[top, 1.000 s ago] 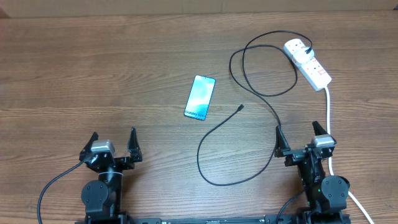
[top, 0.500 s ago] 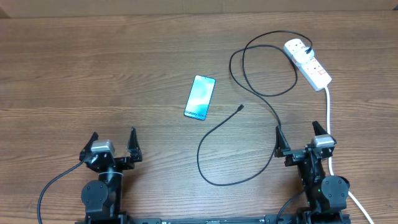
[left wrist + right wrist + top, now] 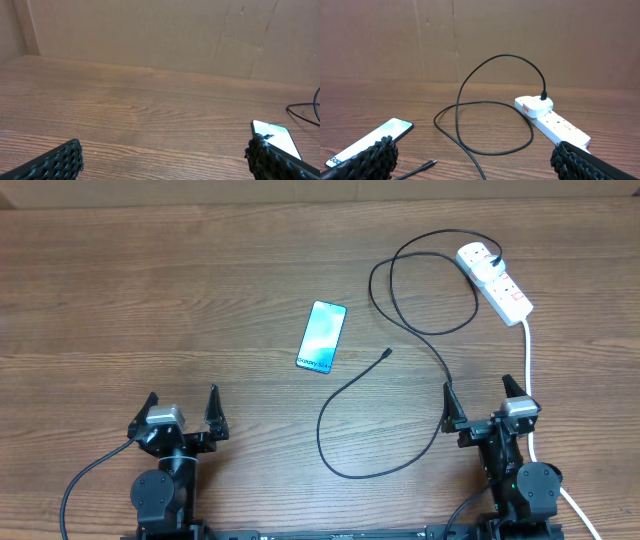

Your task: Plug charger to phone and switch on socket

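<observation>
The phone (image 3: 322,335) lies flat mid-table with its blue-teal screen up; it also shows in the left wrist view (image 3: 275,138) and in the right wrist view (image 3: 369,140). The black charger cable (image 3: 425,330) loops across the table, its plug in the white socket strip (image 3: 495,280) at the back right. Its connector tip (image 3: 387,353) lies loose right of the phone and shows in the right wrist view (image 3: 427,164). My left gripper (image 3: 181,412) and right gripper (image 3: 483,402) are both open and empty near the front edge, the left one far from everything.
The socket's thick white cord (image 3: 528,370) runs down the right side past my right gripper. A brown cardboard wall (image 3: 470,40) stands behind the table. The strip and plug show in the right wrist view (image 3: 550,117).
</observation>
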Robot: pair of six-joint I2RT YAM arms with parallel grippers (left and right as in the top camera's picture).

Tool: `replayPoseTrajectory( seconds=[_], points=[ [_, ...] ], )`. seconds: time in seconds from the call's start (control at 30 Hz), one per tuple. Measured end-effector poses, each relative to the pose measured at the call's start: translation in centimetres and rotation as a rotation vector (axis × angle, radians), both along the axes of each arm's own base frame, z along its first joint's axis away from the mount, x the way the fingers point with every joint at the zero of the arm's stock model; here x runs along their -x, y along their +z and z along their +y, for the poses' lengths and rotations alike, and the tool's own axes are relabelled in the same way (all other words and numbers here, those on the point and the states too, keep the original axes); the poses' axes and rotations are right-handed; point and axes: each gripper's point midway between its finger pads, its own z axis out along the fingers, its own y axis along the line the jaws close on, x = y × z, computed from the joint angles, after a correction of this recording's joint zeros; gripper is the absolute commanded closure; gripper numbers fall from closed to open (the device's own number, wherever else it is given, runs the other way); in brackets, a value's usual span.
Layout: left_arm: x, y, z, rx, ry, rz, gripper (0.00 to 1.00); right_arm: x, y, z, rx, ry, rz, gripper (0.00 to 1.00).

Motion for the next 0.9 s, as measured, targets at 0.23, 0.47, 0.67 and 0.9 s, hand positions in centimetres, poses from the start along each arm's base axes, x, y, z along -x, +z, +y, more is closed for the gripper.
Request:
replayPoseTrajectory(
  seconds=[0.23,0.47,0.67,0.9],
  points=[
    [0.0,0.0,0.0,0.0,0.0,0.0,0.0,0.0,0.0,0.0,0.0,0.0,0.0,0.0],
    [-0.1,1.6,-0.3,0.028,-0.016,-0.067,0.0,0.0,0.0,0.0,0.0,0.0,0.0,0.0],
    [1.4,10.5,-1.9,0.09,-0.123,-0.436,0.0,0.0,0.0,0.0,0.0,0.0,0.0,0.0],
    [6.5,18.9,-1.8,0.061,-0.125,-0.832,0.0,0.0,0.0,0.0,0.0,0.0,0.0,0.0]
  ],
)
